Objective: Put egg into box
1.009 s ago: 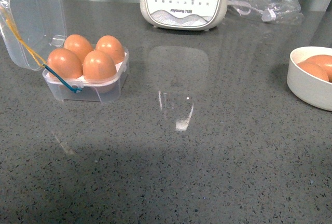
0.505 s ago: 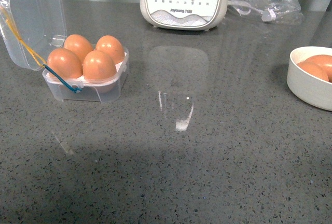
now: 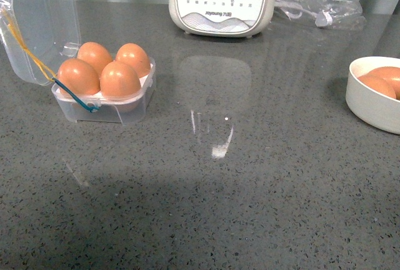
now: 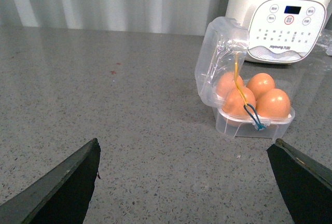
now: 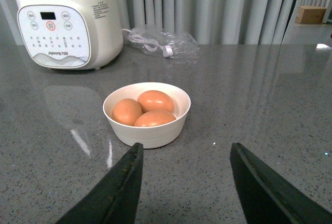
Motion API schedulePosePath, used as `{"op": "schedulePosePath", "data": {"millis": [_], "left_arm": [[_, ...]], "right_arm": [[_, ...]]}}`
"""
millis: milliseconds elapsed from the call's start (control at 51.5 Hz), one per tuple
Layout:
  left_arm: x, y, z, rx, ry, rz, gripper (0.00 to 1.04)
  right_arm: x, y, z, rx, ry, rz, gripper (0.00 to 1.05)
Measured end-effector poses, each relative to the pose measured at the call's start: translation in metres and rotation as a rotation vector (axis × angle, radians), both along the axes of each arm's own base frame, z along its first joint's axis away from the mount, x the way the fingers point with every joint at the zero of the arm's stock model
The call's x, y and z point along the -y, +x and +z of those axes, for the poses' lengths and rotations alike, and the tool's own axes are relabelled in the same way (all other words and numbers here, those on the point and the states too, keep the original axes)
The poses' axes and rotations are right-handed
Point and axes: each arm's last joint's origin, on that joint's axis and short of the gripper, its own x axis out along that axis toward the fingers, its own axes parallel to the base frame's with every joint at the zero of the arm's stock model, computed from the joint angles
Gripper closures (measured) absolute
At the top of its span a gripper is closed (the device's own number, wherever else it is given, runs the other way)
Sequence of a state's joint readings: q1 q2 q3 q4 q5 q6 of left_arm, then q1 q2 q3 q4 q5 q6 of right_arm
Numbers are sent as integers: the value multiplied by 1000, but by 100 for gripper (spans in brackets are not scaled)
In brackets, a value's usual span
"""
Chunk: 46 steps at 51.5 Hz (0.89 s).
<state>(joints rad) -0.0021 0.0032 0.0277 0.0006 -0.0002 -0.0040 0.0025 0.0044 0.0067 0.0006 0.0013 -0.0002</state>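
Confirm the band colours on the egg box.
Box: one yellow band, one blue-green band. Left wrist view shows them best.

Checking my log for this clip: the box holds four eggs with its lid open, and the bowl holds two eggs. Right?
No: the bowl holds three eggs, as the right wrist view shows. What you say of the box is right.

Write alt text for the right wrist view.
A white bowl holding three brown eggs sits on a grey speckled counter, beyond the open right gripper. A white kitchen appliance and a clear plastic bag lie further back.
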Motion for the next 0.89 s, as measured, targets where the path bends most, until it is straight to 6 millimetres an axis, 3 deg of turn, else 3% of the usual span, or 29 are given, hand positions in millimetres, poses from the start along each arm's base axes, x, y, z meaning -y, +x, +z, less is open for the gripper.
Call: {"op": "schedulePosePath", "data": {"millis": [252,621,757,893], "left_arm": [[0,0,0,0,0,0,7],[0,0,0,0,0,0,7],[-3,6,-6,-332,-306,115,7],[-7,18,8,-302,-396,123,7]], "right_arm": [[0,0,0,0,0,0,6],[0,0,0,0,0,0,7],[0,0,0,0,0,0,7],[0,0,0,0,0,0,7]]}}
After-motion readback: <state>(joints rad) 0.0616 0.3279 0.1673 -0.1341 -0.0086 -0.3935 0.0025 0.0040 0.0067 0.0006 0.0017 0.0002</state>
